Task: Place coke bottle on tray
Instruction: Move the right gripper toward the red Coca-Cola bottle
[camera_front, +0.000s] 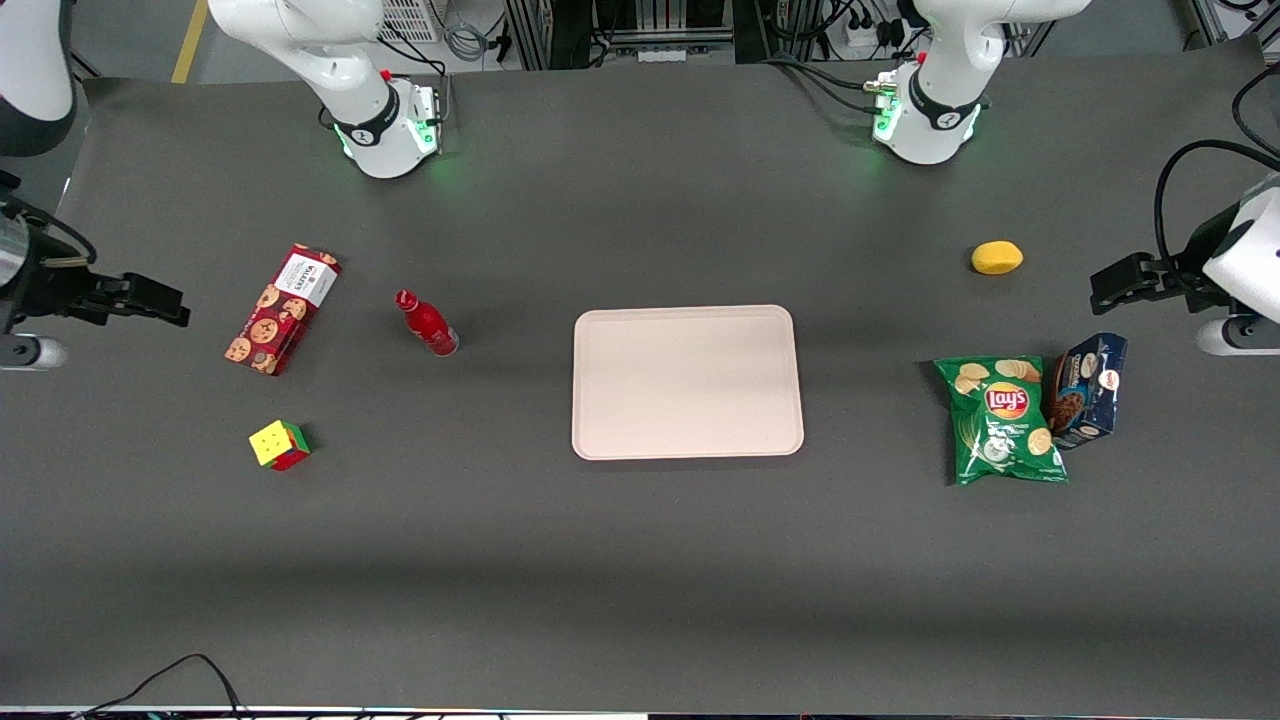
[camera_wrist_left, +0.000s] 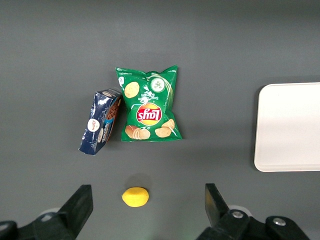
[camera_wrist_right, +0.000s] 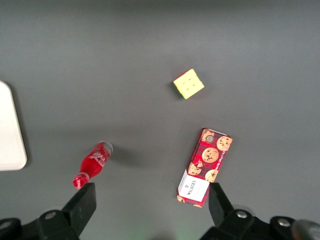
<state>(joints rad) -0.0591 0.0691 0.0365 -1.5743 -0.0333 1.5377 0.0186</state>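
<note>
The coke bottle (camera_front: 428, 324) lies on its side on the dark worktop (camera_front: 640, 560), well apart from the pale pink tray (camera_front: 687, 382), between it and the red cookie box (camera_front: 282, 309). The pincer (camera_wrist_right: 150, 212) hangs high above the worktop with its 2 fingers (camera_wrist_right: 84, 202) spread wide, holding nothing. A colour cube (camera_front: 279, 445) sits nearer the front camera than the box.

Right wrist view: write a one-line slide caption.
Open end effector hovers high above the worktop; lying coke bottle, cookie box, cube and tray edge visible.
</note>
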